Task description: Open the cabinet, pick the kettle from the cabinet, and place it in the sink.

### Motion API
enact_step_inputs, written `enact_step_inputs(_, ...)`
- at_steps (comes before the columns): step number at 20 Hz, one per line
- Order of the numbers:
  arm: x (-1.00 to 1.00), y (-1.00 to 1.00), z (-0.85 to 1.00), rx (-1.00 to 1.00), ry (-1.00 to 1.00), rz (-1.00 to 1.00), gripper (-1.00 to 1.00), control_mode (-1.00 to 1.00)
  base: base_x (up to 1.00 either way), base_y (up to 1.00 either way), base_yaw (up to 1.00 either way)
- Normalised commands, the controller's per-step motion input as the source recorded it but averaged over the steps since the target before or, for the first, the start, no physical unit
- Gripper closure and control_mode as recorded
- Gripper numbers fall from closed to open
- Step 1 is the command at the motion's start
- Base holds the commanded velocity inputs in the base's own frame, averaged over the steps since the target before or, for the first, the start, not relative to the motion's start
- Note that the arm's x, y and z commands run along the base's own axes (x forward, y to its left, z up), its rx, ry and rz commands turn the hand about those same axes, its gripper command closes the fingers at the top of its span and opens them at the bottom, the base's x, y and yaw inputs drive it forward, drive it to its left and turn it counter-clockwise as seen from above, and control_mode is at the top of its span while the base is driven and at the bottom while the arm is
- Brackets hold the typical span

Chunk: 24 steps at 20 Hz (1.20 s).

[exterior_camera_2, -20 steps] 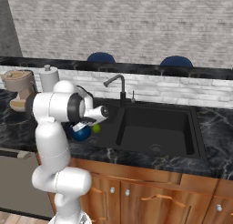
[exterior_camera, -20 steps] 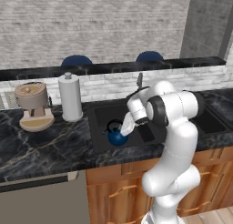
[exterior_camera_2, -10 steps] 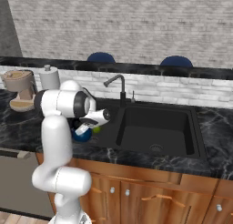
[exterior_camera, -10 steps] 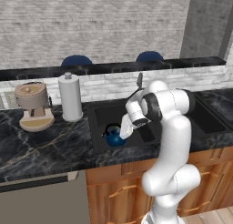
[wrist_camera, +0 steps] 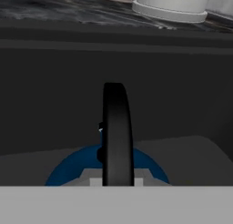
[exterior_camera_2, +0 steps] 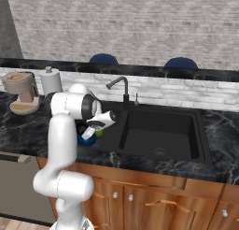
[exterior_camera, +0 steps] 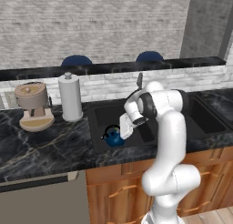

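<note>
The dark-blue kettle [exterior_camera: 113, 137] sits low in the left end of the sink [exterior_camera: 102, 113], a dark basin in the black marble counter. My gripper [exterior_camera: 123, 129] is shut on the kettle's black arched handle [wrist_camera: 115, 132], which stands upright in the middle of the hand view above the blue body [wrist_camera: 68, 170]. From the right base view the kettle [exterior_camera_2: 87, 140] peeks out below the white hand, with my gripper [exterior_camera_2: 90, 129] just above it at the left wall of the sink [exterior_camera_2: 158, 131]. My fingertips are hidden. The cabinet is below the counter.
A dark faucet [exterior_camera: 139, 79] [exterior_camera_2: 122, 86] rises at the sink's back edge. A paper towel roll [exterior_camera: 70, 98] and a tan coffee machine [exterior_camera: 32, 107] stand on the counter to the left. The basin's right part [exterior_camera_2: 161, 152] is open. A low brick ledge runs behind.
The gripper and the kettle have sunk slightly lower and a touch leftward into the basin's left end. The grip on the handle is unchanged.
</note>
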Motion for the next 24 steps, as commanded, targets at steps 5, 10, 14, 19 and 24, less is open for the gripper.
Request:
enact_step_inputs(5, 0.27, -0.03, -0.21, -0.03, 0.00, 0.11, 1.00, -1.00, 0.00, 0.00, 0.00)
enact_step_inputs(10, 0.13, 0.00, -0.29, -0.02, 0.00, 0.07, 1.00, -1.00, 0.00, 0.00, 0.00)
enact_step_inputs(14, 0.01, -0.01, -0.36, 0.00, 0.00, 0.05, 1.00, -1.00, 0.00, 0.00, 0.00)
enact_step_inputs(19, 0.00, -0.02, -0.39, 0.00, 0.00, 0.01, 1.00, -1.00, 0.00, 0.00, 0.00)
enact_step_inputs(24, -0.08, 0.00, -0.42, 0.00, 0.00, 0.00, 1.00, -1.00, 0.00, 0.00, 0.00)
